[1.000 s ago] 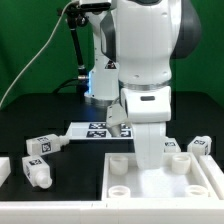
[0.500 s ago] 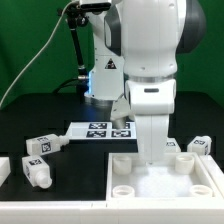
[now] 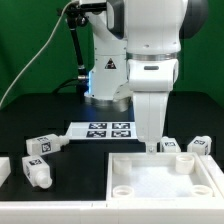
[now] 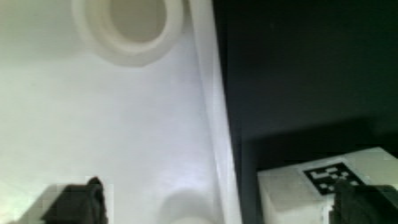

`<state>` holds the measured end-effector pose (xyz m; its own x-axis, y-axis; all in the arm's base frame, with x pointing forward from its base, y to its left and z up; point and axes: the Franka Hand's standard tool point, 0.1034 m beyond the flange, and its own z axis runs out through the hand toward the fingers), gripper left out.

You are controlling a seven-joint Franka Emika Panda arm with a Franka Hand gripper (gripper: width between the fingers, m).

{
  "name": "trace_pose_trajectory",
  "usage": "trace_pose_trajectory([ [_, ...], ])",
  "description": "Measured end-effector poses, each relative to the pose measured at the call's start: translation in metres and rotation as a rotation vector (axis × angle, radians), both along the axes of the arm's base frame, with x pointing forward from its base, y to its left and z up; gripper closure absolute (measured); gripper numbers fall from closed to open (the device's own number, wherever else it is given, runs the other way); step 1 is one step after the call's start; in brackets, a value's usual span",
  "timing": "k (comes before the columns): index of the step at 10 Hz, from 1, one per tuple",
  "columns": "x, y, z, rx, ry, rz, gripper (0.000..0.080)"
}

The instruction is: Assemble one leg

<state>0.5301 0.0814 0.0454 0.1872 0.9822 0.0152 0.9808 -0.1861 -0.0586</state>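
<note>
Within the last second the arm had risen a little above the tabletop, leaving the pincer over its far edge, near the leg lying on the desk just beyond; a pick looked imminent. Only the wrist view showed the fingers spread wide and empty, the leg off to one side.

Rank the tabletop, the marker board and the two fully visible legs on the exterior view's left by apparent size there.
Tabletop, largest.
Marker board, next.
Rear leg and front leg, smallest: they look about alike, and the front one sits nearer the camera, so I won't rank them.
</note>
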Motion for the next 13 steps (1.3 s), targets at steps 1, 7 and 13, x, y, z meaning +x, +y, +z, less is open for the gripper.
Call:
trace_pose_trajectory([
  [1,0.0,0.001,0.0,-0.005,0.003,-0.085,0.0152],
  [7,-0.005,0.012,-0.001,-0.014,-0.011,-0.793,0.0151],
  [13,-0.004,0.027,0.0,0.007,0.043,-1.219,0.0151],
])
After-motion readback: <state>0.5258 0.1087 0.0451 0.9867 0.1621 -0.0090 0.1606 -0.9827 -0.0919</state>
